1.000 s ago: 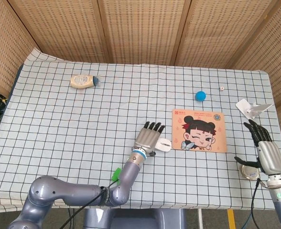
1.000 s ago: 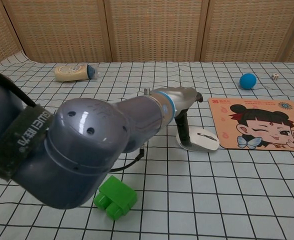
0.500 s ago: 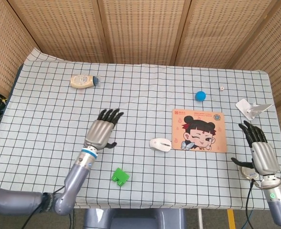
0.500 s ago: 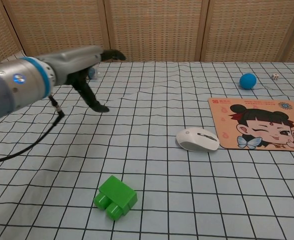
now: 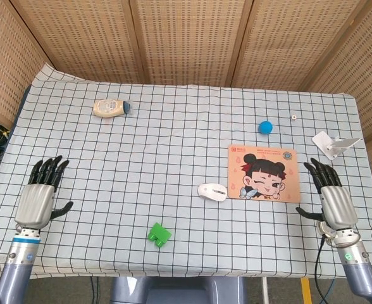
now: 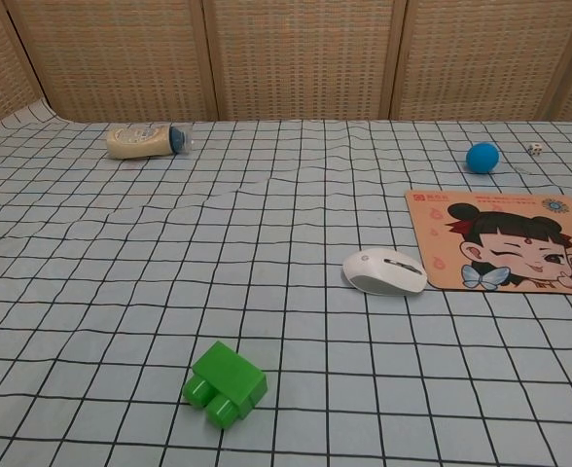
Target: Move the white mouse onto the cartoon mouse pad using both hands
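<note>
The white mouse (image 5: pixel 212 191) (image 6: pixel 384 270) lies on the checked cloth, just left of the cartoon mouse pad (image 5: pixel 264 173) (image 6: pixel 505 240) and touching its left edge. My left hand (image 5: pixel 37 198) is far to the left near the table's front edge, fingers spread and empty. Beyond the pad's right side, my right hand (image 5: pixel 330 200) is open too, holding nothing. Neither hand appears in the chest view.
A green block (image 5: pixel 159 234) (image 6: pixel 224 383) sits near the front edge. A bottle (image 5: pixel 111 107) (image 6: pixel 147 140) lies at the back left. A blue ball (image 5: pixel 265 126) (image 6: pixel 482 157), a small die (image 5: pixel 293 117) and a white holder (image 5: pixel 333 143) are at the back right.
My left hand has pulled away from the mouse and swung far left to the table's front-left; the mouse stays beside the pad. My right hand has shifted slightly left and forward.
</note>
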